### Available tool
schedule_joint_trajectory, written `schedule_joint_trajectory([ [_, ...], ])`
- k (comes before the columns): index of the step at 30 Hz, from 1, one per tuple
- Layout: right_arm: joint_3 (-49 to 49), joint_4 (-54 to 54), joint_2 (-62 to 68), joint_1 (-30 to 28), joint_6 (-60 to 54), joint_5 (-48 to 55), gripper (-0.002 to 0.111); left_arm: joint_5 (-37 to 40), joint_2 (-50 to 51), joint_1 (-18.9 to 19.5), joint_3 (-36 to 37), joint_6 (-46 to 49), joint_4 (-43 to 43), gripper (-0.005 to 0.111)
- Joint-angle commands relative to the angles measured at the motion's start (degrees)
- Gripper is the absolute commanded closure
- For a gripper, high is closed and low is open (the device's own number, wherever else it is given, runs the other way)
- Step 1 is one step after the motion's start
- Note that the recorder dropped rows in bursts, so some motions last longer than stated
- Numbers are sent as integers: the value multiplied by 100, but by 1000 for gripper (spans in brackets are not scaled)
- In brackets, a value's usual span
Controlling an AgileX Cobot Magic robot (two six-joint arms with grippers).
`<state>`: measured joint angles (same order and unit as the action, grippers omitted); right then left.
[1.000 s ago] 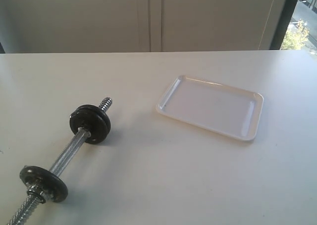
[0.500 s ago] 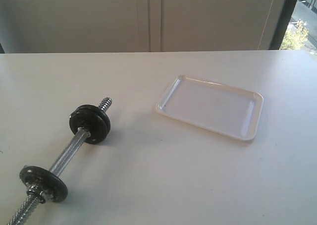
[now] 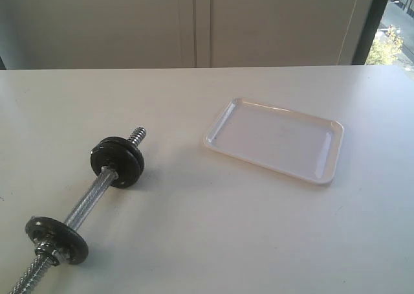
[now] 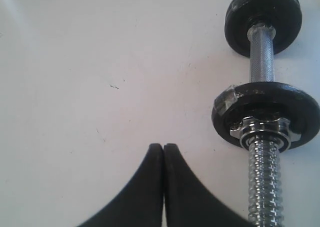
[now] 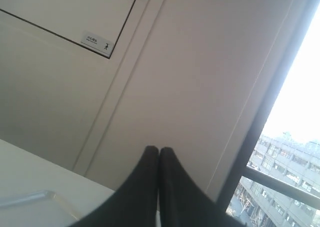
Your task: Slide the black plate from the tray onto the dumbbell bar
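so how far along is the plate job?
Looks done: the tray holds no plate, and the bar carries black discs toward both ends. In hand: nothing; the left gripper and right gripper are shut and empty. Left: nothing I can see.

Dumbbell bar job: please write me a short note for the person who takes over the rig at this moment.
Left claw: shut, empty, beside the bar's threaded end.
Right claw: shut, empty, pointing toward the wall.
Dumbbell bar lies on the table, apart from the tray. Black discs sit on it: far discs, near disc.
Done, it seems: the tray is bare and no loose disc is in view.
Left: probably nothing; only check that the discs sit firmly.
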<state>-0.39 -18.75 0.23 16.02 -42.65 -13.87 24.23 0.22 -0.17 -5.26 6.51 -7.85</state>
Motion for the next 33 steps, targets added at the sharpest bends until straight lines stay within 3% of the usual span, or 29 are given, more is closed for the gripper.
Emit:
schedule_joint_trajectory([
  [1, 39, 40, -23, -72, -32, 6, 108, -64, -22, 6, 45, -14, -21, 106],
  [22, 39, 30, -23, -72, -102, -4, 108, -62, -22, -29, 86, -14, -21, 106],
  [29, 39, 30, -23, -72, -81, -4, 108, -1278, -22, -51, 526, -75, -614, 106],
  [33, 39, 30, -23, -72, -81, -4, 108, -1178, -22, -51, 526, -88, -664, 106],
])
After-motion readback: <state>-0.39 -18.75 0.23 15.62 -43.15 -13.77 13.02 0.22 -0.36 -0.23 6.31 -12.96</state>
